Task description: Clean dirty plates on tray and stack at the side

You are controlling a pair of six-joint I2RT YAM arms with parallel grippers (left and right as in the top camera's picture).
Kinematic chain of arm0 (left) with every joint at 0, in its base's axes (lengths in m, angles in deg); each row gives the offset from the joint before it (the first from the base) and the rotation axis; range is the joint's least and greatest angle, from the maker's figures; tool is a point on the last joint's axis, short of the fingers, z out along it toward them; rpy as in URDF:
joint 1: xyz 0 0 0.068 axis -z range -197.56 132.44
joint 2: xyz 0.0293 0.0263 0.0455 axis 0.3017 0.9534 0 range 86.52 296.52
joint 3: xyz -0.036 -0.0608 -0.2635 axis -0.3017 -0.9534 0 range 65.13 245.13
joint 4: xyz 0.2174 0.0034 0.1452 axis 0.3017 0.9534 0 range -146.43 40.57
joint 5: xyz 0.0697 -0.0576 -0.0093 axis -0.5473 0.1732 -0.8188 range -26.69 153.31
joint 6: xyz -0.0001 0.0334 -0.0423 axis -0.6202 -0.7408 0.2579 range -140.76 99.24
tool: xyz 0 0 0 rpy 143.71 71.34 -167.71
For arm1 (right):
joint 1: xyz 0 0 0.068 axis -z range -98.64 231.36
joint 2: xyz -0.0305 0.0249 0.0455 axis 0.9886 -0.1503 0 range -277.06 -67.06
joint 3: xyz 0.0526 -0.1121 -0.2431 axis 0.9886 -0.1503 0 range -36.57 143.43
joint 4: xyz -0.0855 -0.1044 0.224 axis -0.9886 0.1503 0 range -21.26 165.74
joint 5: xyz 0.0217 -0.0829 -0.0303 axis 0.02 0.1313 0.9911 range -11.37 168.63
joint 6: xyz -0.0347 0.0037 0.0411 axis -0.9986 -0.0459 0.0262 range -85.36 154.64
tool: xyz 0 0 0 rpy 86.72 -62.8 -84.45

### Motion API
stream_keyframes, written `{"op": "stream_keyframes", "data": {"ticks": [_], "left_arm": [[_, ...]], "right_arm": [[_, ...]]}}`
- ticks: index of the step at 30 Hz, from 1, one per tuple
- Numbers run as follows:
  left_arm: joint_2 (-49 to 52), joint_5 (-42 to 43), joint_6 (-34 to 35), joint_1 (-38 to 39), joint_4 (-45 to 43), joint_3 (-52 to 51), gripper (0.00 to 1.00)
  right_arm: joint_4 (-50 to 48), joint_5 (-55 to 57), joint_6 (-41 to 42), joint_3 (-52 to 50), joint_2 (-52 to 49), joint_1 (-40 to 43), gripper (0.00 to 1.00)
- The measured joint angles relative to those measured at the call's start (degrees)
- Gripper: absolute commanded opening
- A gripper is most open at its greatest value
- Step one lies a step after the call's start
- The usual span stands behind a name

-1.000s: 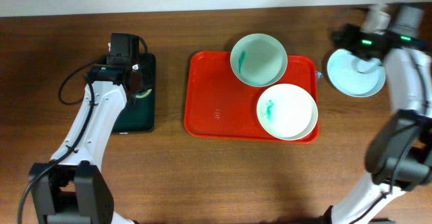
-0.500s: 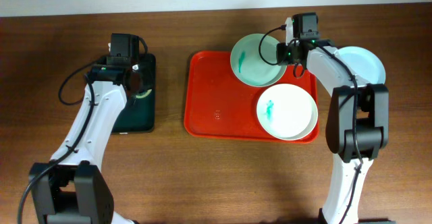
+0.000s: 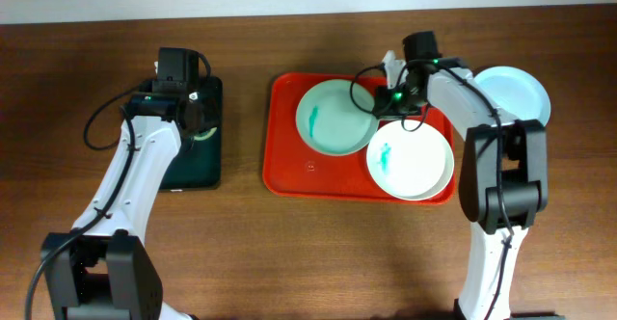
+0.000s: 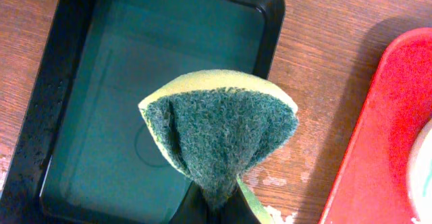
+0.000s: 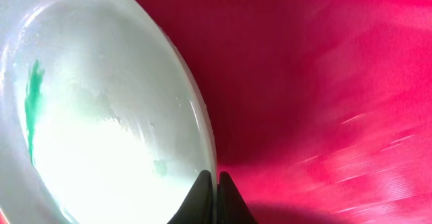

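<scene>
Pinching the mint plate (image 3: pixel 333 118) by its rim over the tray (image 3: pixel 289 171), my right gripper (image 5: pixel 216 187) held thinly; a slip could strike the white plate (image 3: pixel 410 158). My left gripper (image 4: pixel 216 207) pinched the sponge (image 4: pixel 219 129).

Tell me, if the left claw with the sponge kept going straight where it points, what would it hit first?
Most likely the black tray: the left gripper holds the sponge over its teal inside, so the sponge would touch there first. How high it hangs is unclear from these views.
</scene>
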Motion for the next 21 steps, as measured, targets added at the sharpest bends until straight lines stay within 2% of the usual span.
{"op": "stream_keyframes", "data": {"ticks": [1, 2, 4, 5, 6, 7, 9, 10, 12, 16, 21], "left_arm": [[0.0, 0.0, 0.0, 0.0, 0.0, 0.0, 0.00], [0.0, 0.4, 0.0, 0.0, 0.0, 0.0, 0.00], [0.0, 2.8, 0.0, 0.0, 0.0, 0.0, 0.00], [0.0, 4.2, 0.0, 0.0, -0.3, 0.0, 0.00], [0.1, 7.5, 0.0, 0.2, -1.2, 0.0, 0.00], [0.6, 9.8, 0.0, 1.0, -2.1, 0.0, 0.00], [2.3, 12.2, 0.0, 3.5, -4.8, 0.0, 0.00], [3.9, 13.6, 0.0, 6.3, -7.6, 0.0, 0.00], [6.2, 14.7, 0.7, 10.2, -11.7, -0.1, 0.00], [15.1, 16.2, 4.2, 18.7, -27.1, -0.2, 0.00], [21.6, 18.4, 5.8, 22.2, -30.8, -0.2, 0.00]], "right_arm": [[1.2, 0.0, 0.1, 0.0, 0.0, -1.5, 0.22], [1.4, 0.7, 0.2, 0.0, 0.0, -2.4, 0.37], [1.4, 5.7, 0.5, 0.0, 0.0, -4.5, 0.40], [0.8, 6.8, 0.6, 0.0, 0.0, -5.2, 0.37], [0.7, 7.6, 0.6, 0.0, 0.0, -5.5, 0.26], [0.9, 8.0, 0.5, 0.0, 0.0, -5.5, 0.18], [2.2, 8.6, 0.7, 0.0, 0.0, -5.5, 0.13], [2.6, 8.8, 0.7, 0.0, 0.0, -5.5, 0.05], [2.9, 8.4, 0.9, 0.1, 0.0, -5.4, 0.04], [2.5, 7.5, 1.0, 0.2, 0.0, -5.4, 0.04], [2.5, 7.3, 1.0, 0.2, 0.0, -5.4, 0.04]]}}
